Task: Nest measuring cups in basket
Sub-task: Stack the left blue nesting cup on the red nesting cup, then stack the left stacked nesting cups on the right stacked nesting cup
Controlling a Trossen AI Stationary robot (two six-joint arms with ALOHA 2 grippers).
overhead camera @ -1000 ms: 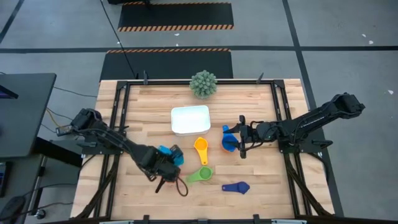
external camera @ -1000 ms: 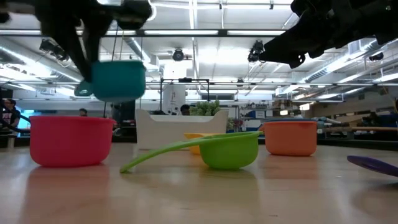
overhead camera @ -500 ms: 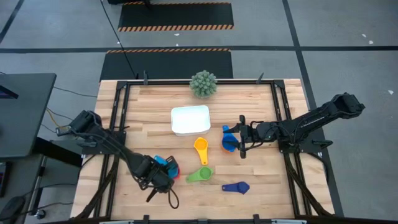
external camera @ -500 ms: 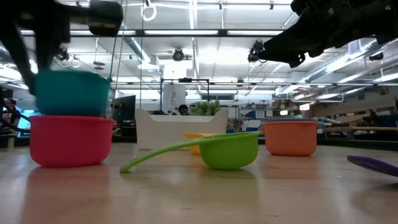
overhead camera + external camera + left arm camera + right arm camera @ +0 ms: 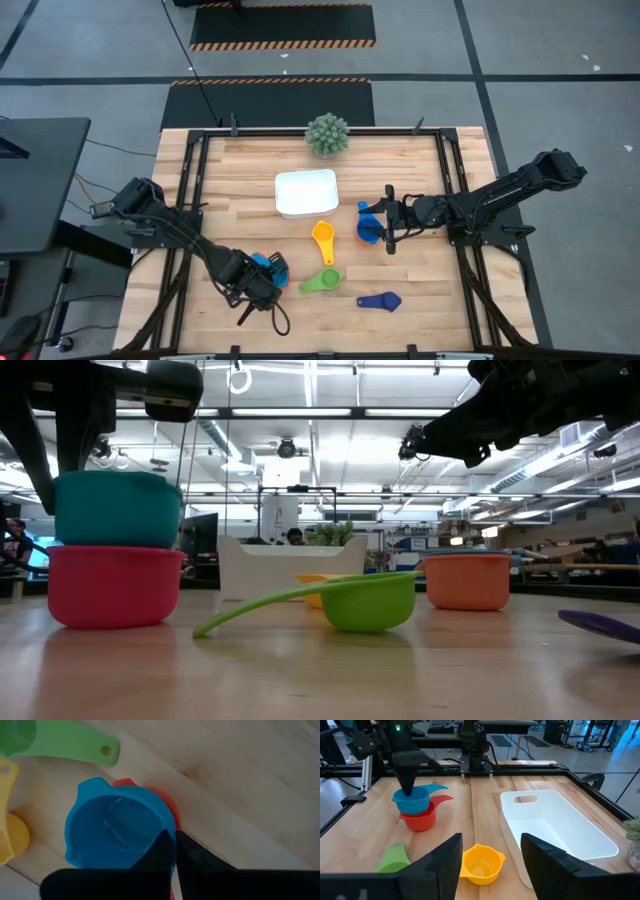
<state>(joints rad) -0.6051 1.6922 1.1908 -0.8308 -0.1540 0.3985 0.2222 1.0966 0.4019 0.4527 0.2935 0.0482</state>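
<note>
From above, the left gripper [image 5: 258,288] hides most of the light blue cup [image 5: 266,266]; the low view shows it held on top of the red cup [image 5: 113,586], fingers pinched on its rim. The right gripper [image 5: 385,232] hovers half open over the orange cup [image 5: 368,232], holding nothing. The white basket [image 5: 306,193] sits mid-worktop.

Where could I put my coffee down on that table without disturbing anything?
Bare wood lies left of the basket, up to the frame rail, and right of the plant. It is crowded below the basket: yellow cup, green cup, dark blue cup, the left gripper's stacked cups.
</note>
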